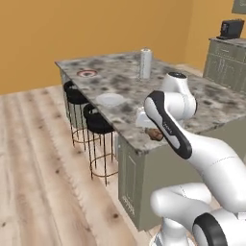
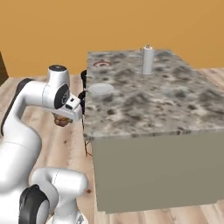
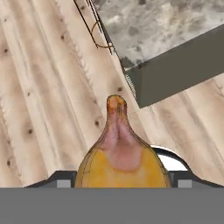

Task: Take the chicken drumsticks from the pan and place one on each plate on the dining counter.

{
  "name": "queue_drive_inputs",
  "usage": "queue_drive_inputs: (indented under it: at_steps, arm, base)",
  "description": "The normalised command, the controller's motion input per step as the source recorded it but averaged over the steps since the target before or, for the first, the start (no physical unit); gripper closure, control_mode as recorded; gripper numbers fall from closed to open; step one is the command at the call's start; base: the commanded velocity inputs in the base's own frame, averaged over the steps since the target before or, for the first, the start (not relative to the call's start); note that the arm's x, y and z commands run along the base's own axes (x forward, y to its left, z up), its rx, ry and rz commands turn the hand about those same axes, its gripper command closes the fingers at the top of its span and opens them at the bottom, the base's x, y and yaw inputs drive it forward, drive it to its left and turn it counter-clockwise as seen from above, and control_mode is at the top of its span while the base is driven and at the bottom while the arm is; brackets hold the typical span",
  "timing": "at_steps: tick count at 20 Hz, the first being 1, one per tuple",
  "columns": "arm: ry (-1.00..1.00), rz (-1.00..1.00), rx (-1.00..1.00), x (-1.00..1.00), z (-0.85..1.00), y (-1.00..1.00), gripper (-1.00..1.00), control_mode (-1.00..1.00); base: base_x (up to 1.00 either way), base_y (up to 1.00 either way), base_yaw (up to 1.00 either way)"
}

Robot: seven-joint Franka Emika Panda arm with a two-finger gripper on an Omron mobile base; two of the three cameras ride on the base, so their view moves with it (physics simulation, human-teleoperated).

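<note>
A chicken drumstick [image 3: 120,153] is pinched in the gripper [image 3: 120,181], whose two dark tips are seen at either side of its broad golden end in the hand view, the tapered end pointing toward 12 o'clock over the wooden floor [image 3: 48,87]. In the right base view the gripper [image 2: 65,118] is held beside the near left corner of the dining counter [image 2: 148,100], off its edge and above the floor, and the drumstick [image 2: 62,121] is seen as a small brown lump just under the white hand. In the left base view the same brown piece [image 1: 154,134] is partly hidden behind the arm's forearm, close to the counter's near corner [image 1: 139,144]. The corner of the marble top [image 3: 166,26] and its grey-green side are seen at 1 o'clock in the hand view, with the thin metal legs of a stool [image 3: 98,30] at 12 o'clock. On the counter, the plain white plate [image 2: 101,89] lies near the left edge, at about 1 o'clock from the gripper in the right base view, and the dark-rimmed plate [image 2: 102,64] lies farther along the same edge toward the far end. Both plates [image 1: 110,99] [image 1: 87,73] are bare. A tall white roll [image 2: 147,60] stands upright toward the far side of the top, well apart from the plates. Two black stools [image 1: 98,126] are tucked against the counter's left side.
</note>
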Motion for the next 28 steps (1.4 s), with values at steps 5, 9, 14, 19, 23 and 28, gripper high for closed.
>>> queue_drive_inputs:
  at_steps: [5,9,14,19,23,28]
  arm:
    - [0.00,0.00,0.00,0.00,0.00,0.00,1.00,1.00]
    - [0.00,0.00,0.00,0.00,0.00,0.00,1.00,1.00]
    - [0.00,0.00,0.00,0.00,0.00,0.00,1.00,1.00]
    - [0.00,0.00,0.00,0.00,0.00,0.00,1.00,1.00]
    - [0.00,0.00,0.00,0.00,0.00,0.00,1.00,1.00]
    - [0.00,0.00,0.00,0.00,0.00,0.00,1.00,1.00]
  base:
    - [0.53,1.00,-0.12]
    - [0.57,0.98,-0.20]
    - [0.57,0.86,-0.34]
    - [0.62,0.73,-0.47]
    - [0.60,0.68,-0.53]
    - [0.60,0.68,-0.53]
